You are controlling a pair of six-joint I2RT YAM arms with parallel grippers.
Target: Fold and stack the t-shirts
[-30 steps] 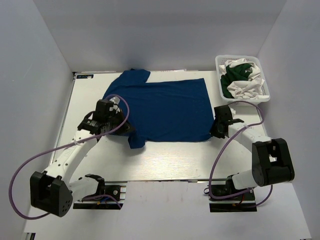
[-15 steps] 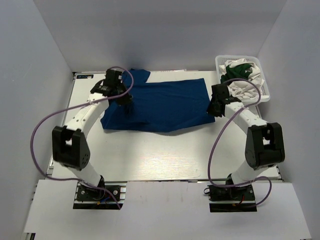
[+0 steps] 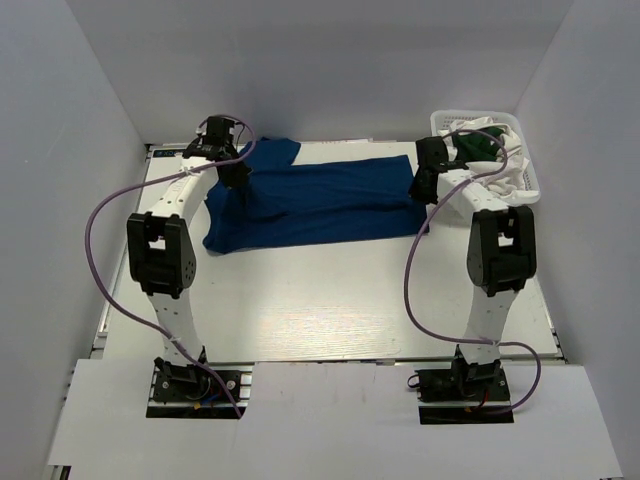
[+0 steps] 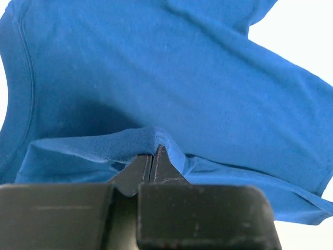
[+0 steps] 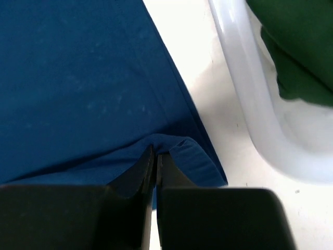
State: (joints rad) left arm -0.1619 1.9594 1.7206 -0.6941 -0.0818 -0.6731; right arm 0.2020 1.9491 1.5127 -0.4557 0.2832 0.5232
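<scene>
Surface (image 3: 330,310) carries the blue tee (image 3: 320,205), spread out just left of the basket (image 5: 250,104). Part of the cloth is doubled over itself. The basket holds a green tee (image 3: 480,145) and white tees (image 3: 505,170), all bunched up. Left gripper (image 4: 153,156) is clamped on a fold of the blue tee at the end far from the basket. Right gripper (image 5: 155,156) is clamped on the blue tee's edge at the end beside the basket. Both pinched bits sit raised over a lower blue layer.

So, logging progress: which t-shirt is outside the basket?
The royal blue t-shirt, on the table; the dark green t-shirt and white t-shirts sit in the basket.
</scene>
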